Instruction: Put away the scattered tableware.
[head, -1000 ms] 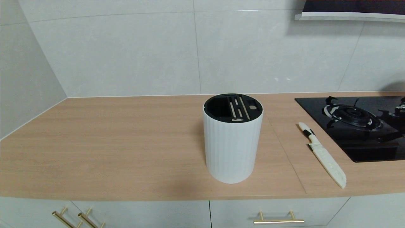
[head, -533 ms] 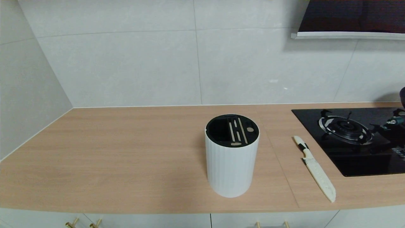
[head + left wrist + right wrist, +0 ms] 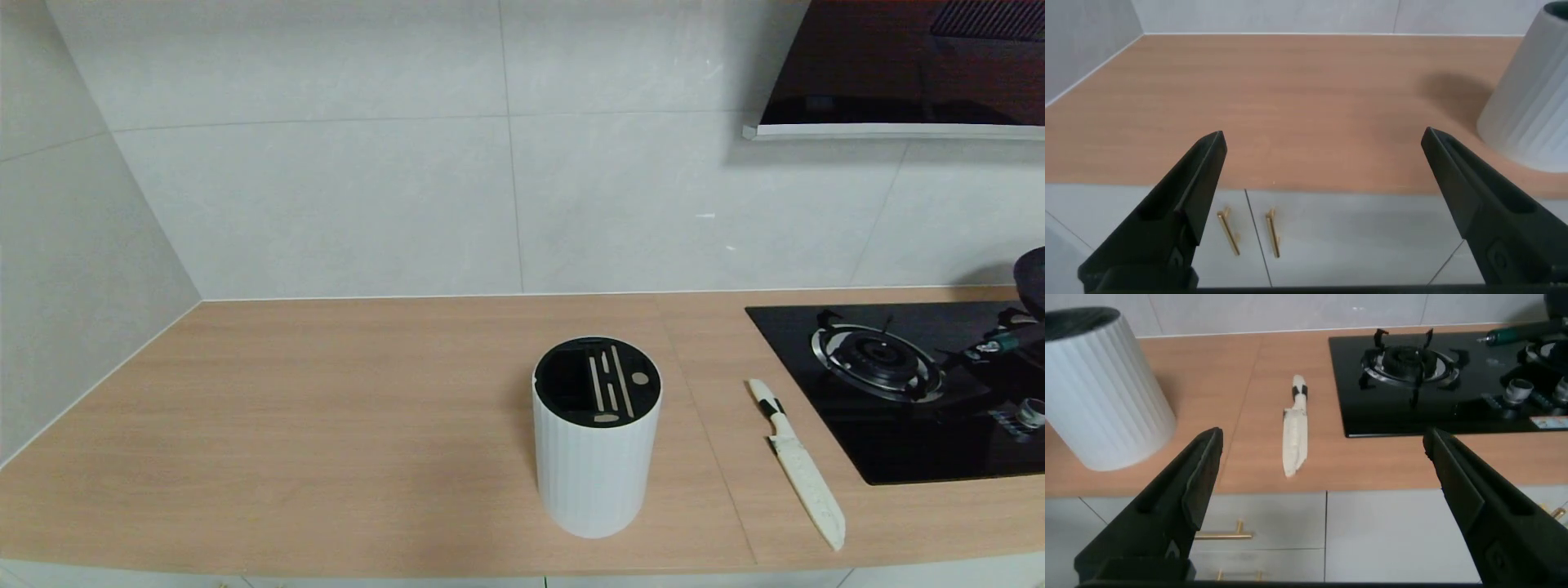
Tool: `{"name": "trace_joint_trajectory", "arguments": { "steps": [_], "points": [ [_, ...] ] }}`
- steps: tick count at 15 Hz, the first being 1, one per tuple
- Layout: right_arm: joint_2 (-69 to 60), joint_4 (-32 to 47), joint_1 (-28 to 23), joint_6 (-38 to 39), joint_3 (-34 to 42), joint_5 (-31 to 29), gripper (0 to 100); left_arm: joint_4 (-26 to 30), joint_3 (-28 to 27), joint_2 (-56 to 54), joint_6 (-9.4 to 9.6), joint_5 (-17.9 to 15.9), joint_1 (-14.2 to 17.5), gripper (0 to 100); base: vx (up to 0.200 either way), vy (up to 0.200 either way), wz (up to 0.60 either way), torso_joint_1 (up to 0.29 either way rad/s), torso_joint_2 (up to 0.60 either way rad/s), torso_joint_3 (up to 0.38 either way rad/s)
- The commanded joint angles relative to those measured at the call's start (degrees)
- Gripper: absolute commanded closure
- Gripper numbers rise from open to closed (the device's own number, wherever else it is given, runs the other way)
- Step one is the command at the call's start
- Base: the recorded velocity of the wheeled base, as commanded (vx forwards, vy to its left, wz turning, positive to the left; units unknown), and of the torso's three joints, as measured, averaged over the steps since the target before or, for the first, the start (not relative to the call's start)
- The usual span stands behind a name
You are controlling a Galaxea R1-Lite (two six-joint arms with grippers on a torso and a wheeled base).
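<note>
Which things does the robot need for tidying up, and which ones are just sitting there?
For the job: knife lying on the counter; white slotted holder standing beside it.
Just sitting there: gas stove; range hood; cabinet handles.

1. The head view is bright and evenly lit by soft, diffuse light from overhead. The pale wall tiles (image 3: 326, 204) and the wooden desk (image 3: 326, 425) show no hard highlights.
2. The knife block (image 3: 597, 457) throws a faint, soft-edged shadow on the desk toward 9 o'clock.
3. The range hood (image 3: 898, 65), at 1 o'clock, casts a grey band on the wall beneath it, and its dark glossy face carries dim reflections.
4. The gas hob (image 3: 914, 441), at 3 o'clock, mirrors its burner in the black glass, with small glints on the metal ring.
5. The tile seams bow slightly toward the edges of the head view.
6. In the wrist views, the left end effector (image 3: 1323, 137) and the right end effector (image 3: 1323, 437) are near-black silhouettes, fingers spread, against the bright desk.
</note>
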Motion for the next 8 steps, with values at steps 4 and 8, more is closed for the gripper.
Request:
{"name": "trace_joint_trajectory", "arguments": {
  "steps": [4,8],
  "points": [
    [0.07,-0.01,0.00,0.01,0.01,-0.15,0,-0.02,0.00,0.02,-0.02,0.03,0.04,0,0.000,0.000,0.00,0.110,-0.25,-0.133],
    [0.07,-0.01,0.00,-1.13,0.01,0.03,0,-0.02,0.00,0.02,-0.02,0.03,0.04,0,0.000,0.000,0.00,0.000,0.00,0.000]
  ]
}}
